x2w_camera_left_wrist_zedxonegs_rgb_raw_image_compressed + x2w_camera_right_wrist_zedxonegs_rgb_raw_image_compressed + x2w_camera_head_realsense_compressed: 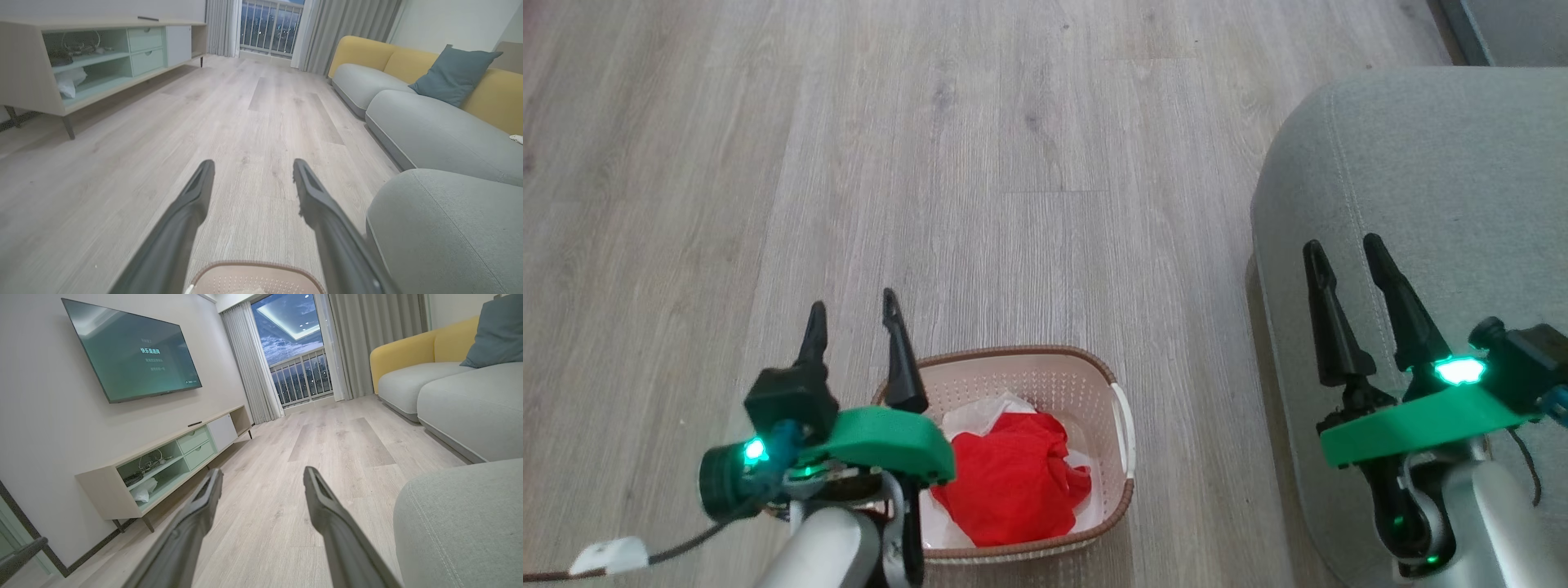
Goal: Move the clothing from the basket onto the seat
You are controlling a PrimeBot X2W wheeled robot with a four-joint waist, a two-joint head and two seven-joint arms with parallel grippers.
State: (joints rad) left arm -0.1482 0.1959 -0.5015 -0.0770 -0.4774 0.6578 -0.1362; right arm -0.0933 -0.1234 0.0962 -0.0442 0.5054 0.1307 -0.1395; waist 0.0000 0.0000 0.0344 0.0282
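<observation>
Floor (pixel 1029 163) is lying open ahead and left of the basket (pixel 1013 353); a floor strip is separating it from the seat (pixel 1421 163), blocking the right; the left arm (pixel 890 437) is overhanging its left rim

I am in a home living room: wall-mounted television (pixel 135 355), low cabinet (pixel 171 457), grey-and-yellow sofa (pixel 425 126), curtains (pixel 249 363) beside a balcony door (pixel 298 355), wood floor (pixel 980 163).

The clothing (pixel 1013 478) lies in the basket (pixel 1013 354) on the floor (pixel 931 163); the seat (pixel 1437 163) stands to its right. The left end effector (pixel 852 300) hangs above the basket's left side, the right end effector (pixel 1342 242) above the seat.
</observation>
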